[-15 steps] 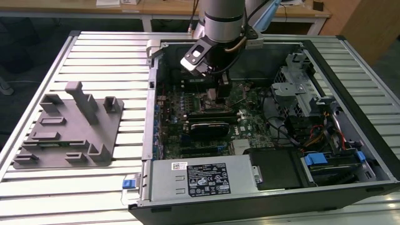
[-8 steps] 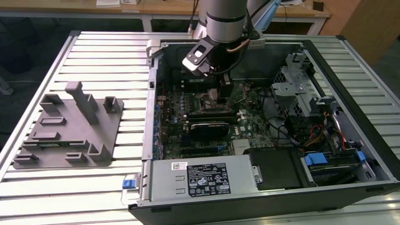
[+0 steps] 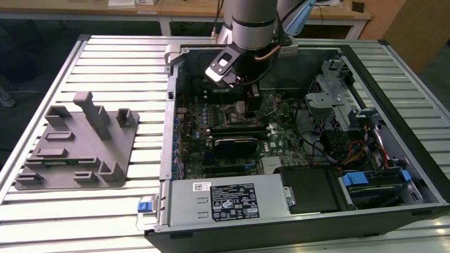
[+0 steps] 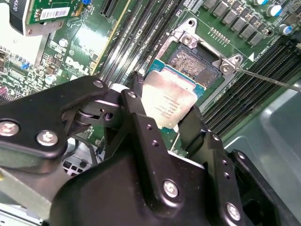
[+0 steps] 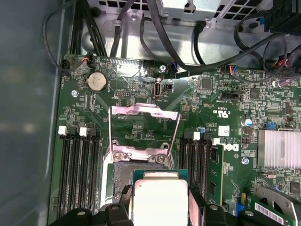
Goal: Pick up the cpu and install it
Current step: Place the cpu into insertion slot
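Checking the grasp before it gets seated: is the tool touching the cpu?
Touching. In the second wrist view the tool grips the cpu, pressing against two opposite edges.

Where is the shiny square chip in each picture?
Exterior view: hidden under the claw, low over the green motherboard.
Second wrist view: the cpu sits between the claw's fingers, at the open socket.
First wrist view: the cpu sits between the fingers, by the same socket.
Shared landmark: the socket, in both wrist views.
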Motion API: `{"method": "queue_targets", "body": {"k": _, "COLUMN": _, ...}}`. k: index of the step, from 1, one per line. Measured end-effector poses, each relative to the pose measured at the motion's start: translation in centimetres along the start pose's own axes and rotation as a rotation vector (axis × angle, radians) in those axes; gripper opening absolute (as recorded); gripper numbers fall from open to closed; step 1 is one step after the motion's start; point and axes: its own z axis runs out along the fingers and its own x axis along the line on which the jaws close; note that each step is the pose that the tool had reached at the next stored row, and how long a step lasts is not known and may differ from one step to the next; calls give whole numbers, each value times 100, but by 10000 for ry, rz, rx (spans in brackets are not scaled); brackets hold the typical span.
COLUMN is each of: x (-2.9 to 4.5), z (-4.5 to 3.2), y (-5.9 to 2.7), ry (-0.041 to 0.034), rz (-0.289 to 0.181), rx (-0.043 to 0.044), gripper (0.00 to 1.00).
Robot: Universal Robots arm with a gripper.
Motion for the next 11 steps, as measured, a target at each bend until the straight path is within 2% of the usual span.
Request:
{"method": "queue_targets", "body": {"k": 4, "x": 2, "z": 16, "y": -1, "ry": -6, "rz": 80, "rx": -1, "gripper": 55}}
{"method": "queue_targets", "body": {"k": 8, "x": 5, "z": 46, "y": -4, "ry": -24, "rz": 507, "rx": 27, "gripper": 55}}
{"method": "queue_targets", "body": {"k": 11, "x": 9, "z": 58, "y": -4, "ry": 40, "rz": 527, "rx": 27, "gripper": 55}}
